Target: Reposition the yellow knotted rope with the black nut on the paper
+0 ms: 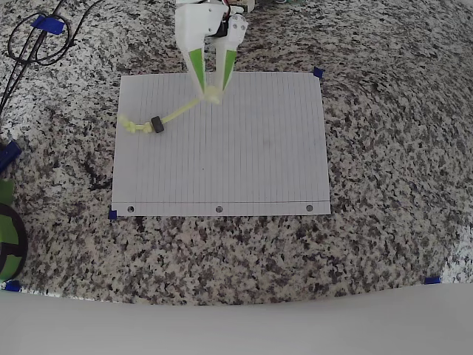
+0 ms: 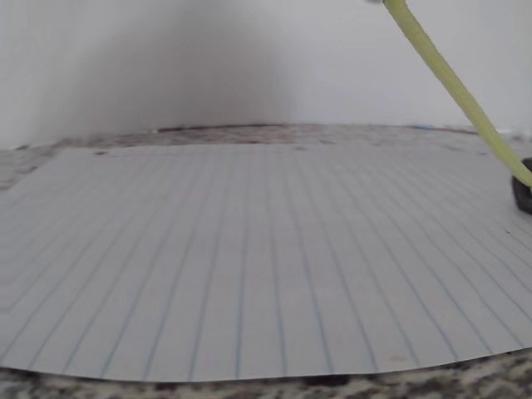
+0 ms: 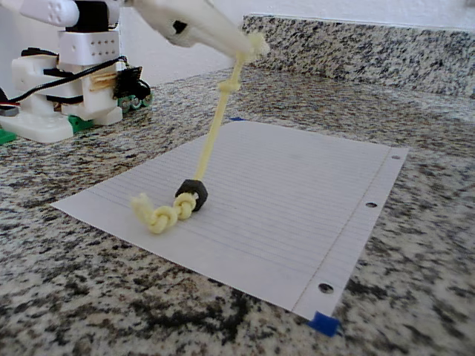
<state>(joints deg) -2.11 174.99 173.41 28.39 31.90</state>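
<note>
My white and green gripper (image 1: pixel 213 92) is shut on one end of the yellow knotted rope (image 1: pixel 179 112) above the top part of the paper (image 1: pixel 244 155). In the fixed view the gripper (image 3: pixel 254 46) holds that end up, and the rope (image 3: pixel 215 137) hangs taut and slanted down to the sheet (image 3: pixel 297 200). Its other knotted end (image 3: pixel 159 213) lies on the paper with the black nut (image 3: pixel 191 195) resting beside it. Seen from overhead, the nut (image 1: pixel 157 125) sits near the sheet's left edge. The wrist view shows the rope (image 2: pixel 453 83) running down to the nut (image 2: pixel 523 193) at the right edge.
The sheet lies on a speckled granite counter (image 1: pixel 384 222), pinned by blue tape at its corners (image 3: pixel 323 323). A black cable loop (image 1: pixel 33 41) lies at the top left overhead. The arm's white base (image 3: pixel 70 81) stands at the back left in the fixed view.
</note>
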